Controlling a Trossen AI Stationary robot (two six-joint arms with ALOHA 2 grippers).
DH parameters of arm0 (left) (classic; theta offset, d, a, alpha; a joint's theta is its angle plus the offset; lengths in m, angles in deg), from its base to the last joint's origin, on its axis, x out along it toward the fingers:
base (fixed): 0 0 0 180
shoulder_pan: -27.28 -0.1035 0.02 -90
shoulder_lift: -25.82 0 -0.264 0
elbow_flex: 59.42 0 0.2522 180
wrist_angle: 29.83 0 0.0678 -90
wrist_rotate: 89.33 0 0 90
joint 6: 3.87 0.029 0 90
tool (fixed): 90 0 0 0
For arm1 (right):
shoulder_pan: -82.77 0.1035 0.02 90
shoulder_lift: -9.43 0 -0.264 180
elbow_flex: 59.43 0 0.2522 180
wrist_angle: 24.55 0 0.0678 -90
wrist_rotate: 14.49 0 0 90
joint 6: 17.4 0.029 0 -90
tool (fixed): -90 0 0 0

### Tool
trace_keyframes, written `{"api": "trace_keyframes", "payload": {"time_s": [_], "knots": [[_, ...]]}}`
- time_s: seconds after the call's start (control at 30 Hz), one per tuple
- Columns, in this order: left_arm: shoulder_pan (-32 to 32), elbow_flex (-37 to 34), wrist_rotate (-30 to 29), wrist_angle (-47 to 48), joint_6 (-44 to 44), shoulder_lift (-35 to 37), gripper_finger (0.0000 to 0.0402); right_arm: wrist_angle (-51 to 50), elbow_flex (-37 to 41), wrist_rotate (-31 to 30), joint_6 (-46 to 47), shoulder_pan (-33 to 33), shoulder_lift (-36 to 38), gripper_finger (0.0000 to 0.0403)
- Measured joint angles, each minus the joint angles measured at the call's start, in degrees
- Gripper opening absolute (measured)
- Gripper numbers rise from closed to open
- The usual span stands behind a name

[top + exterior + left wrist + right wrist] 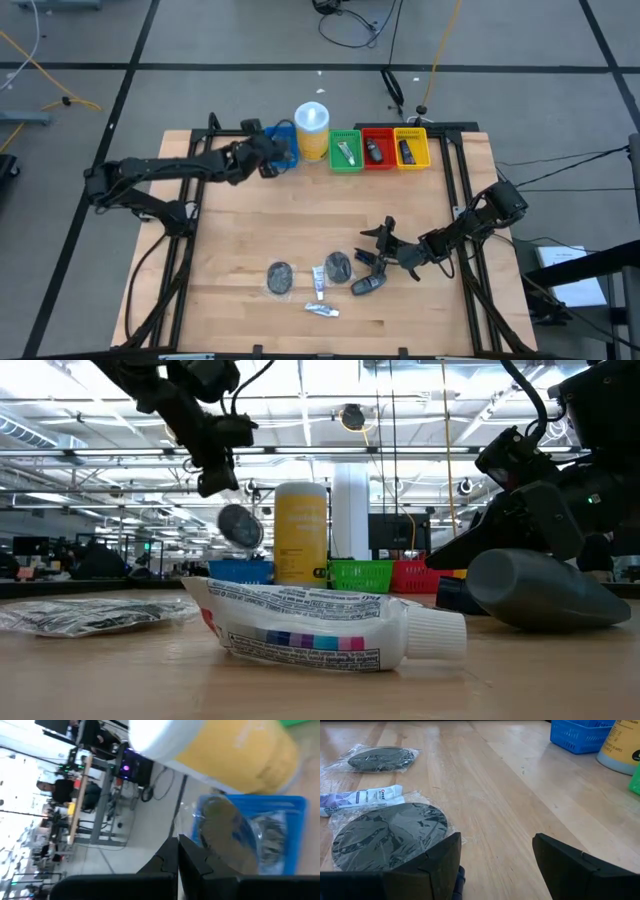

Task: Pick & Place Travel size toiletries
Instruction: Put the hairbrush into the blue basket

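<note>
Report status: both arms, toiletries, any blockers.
Left gripper jaws shut on a wrapped disc, above the blue bin. Right gripper jaws open, empty, low beside another disc and dark container. Nothing in the way.

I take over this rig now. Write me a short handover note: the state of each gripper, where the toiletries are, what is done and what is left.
Left gripper: jaws shut on a wrapped grey disc, held over the blue bin.
Right gripper: jaws open, low over the table's front, holding nothing.
Done: a tube in the green bin, a dark container each in the red bin and the yellow bin.
Left: release the held disc; then two discs, two tubes and two dark containers on the table.
</note>
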Motion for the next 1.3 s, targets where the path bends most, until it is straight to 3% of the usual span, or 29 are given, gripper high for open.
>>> {"api": "trace_keyframes", "payload": {"time_s": [0.2,0.37,0.5,0.67,0.93,1.3], "knots": [[-3.9,0.0,7.7,-1.9,2.7,-0.3,0.0001,0.0,0.0,0.0,0.0,0.0,0.0,0.0238],[-5.7,0.0,10.1,-1.5,1.7,-2.3,0.0001,0.0,0.0,0.0,0.0,0.0,0.0,0.0238],[-5.9,0.0,16.8,-0.6,1.8,-4.2,0.0,0.0,0.0,0.0,0.0,0.0,0.0,0.0238],[-5.7,0.0,15.3,2.1,2.8,-4.5,0.0,0.0,0.0,0.0,0.0,0.0,0.0,0.0238],[-6.1,0.0,18.4,9.6,0.2,-4.5,0.0,0.0,0.0,0.0,0.0,0.0,0.0,0.0238],[-11.2,0.0,20.1,-1.6,0.8,-9.4,0.0001,0.0,0.0,0.0,-0.6,0.0,0.0,0.0238]]}}
